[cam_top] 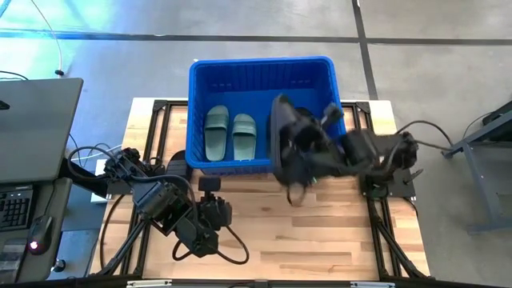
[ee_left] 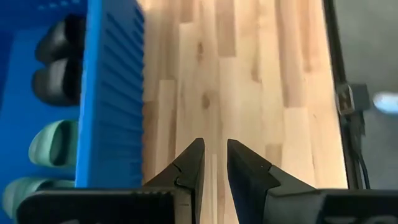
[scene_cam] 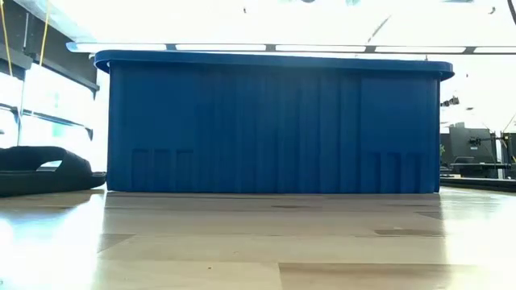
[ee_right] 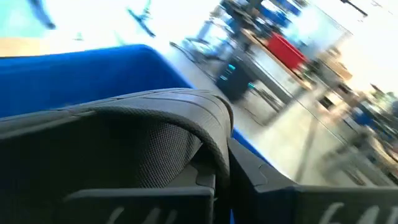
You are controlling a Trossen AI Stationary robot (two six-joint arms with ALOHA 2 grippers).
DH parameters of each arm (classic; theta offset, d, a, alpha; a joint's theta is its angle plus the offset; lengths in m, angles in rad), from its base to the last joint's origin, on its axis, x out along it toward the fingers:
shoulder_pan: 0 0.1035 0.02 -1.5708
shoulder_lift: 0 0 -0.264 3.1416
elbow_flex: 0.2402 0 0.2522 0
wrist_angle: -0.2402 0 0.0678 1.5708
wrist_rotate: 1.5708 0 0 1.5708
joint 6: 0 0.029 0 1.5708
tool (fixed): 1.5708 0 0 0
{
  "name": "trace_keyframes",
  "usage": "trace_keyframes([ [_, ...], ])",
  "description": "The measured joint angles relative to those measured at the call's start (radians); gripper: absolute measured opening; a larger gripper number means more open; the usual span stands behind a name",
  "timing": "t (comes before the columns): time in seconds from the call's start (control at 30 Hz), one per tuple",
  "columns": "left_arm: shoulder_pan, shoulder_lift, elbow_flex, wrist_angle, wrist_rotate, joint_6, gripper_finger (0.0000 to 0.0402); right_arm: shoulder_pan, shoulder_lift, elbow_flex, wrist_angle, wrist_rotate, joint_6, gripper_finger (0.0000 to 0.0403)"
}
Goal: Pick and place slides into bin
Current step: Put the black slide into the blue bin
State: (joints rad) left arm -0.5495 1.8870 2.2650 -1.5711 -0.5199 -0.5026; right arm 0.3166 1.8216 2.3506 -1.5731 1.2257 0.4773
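The blue bin [cam_top: 260, 72] stands at the table's far middle and fills the low view [scene_cam: 274, 121]. Two sage green slides [cam_top: 230, 134] lie in its left part, soles down. Dark slides [ee_left: 57, 62] show deeper in the bin in the left wrist view. My right gripper [cam_top: 302, 152] is shut on a black slide [cam_top: 282, 140] above the bin's near right part. Another black slide [scene_cam: 40, 169] lies on the table by the bin's left near corner [cam_top: 178, 160]. My left gripper [ee_left: 213, 168] is slightly open and empty over the table, in front of the bin's near wall. My right gripper holds the black slide [ee_right: 155, 130] clear above the bin's near rim. The slide's curved edge [ee_right: 214, 134] lies against a finger [ee_right: 261, 183]. The fingers come from the table's right. The slide stands on edge, its length running from far to near. The rest of the contact is hidden by the slide.
Bare wooden table top [cam_top: 320, 232] spreads in front of the bin. A keyboard and screen [cam_top: 24, 160] stand left of the table. Cables [cam_top: 232, 252] lie by the left arm. A stand [cam_top: 488, 152] is off the right side.
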Motion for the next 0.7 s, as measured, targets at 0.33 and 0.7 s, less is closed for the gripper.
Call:
trace_keyframes([
  [0.33, 0.015, -0.007, 0.000, 0.000, -0.152, -0.055, 0.0058, -0.439, 0.064, -0.004, 0.002, -0.027, 0.024, 0.0001],
  [0.7, 0.153, -0.080, 0.004, 0.000, -0.117, 0.331, 0.0058, -0.774, 0.278, -0.004, 0.004, -0.278, 0.024, 0.0002],
])
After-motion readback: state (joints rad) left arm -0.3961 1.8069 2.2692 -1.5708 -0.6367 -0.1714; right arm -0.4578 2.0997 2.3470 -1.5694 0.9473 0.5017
